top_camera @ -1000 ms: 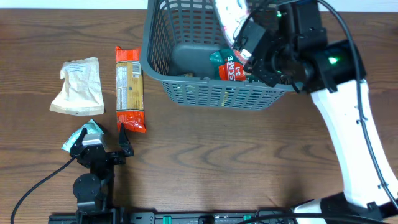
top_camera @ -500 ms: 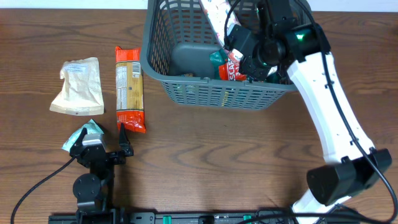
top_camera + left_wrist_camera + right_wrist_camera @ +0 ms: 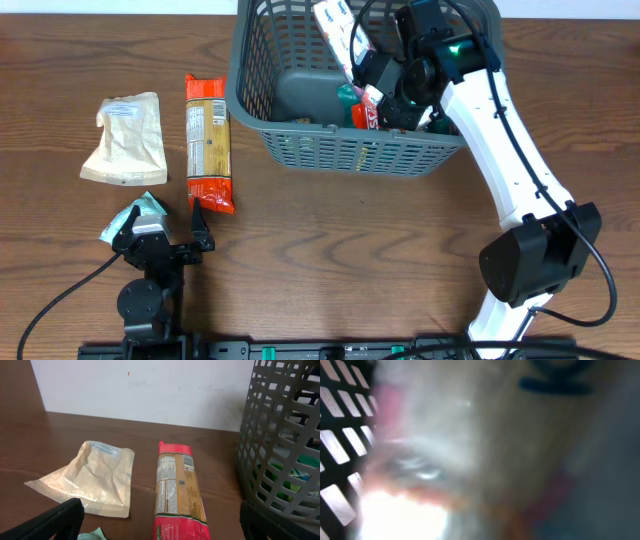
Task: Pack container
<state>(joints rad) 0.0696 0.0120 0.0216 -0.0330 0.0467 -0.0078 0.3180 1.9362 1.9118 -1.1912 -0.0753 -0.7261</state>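
The dark grey lattice basket stands at the back middle; its wall also shows in the left wrist view. My right gripper is inside the basket, opening to let go of a white packet with red print that sticks up to the left. That packet fills the blurred right wrist view. A red and green packet lies on the basket floor beneath it. My left gripper rests open and empty at the front left, with its fingers wide apart in the left wrist view.
A tan pouch and a long red and orange packet lie left of the basket; both show in the left wrist view. A small green and white packet lies by my left gripper.
My right arm has swung left and deeper into the basket, carrying the white packet leftward. The left arm and the packets on the table have not moved.
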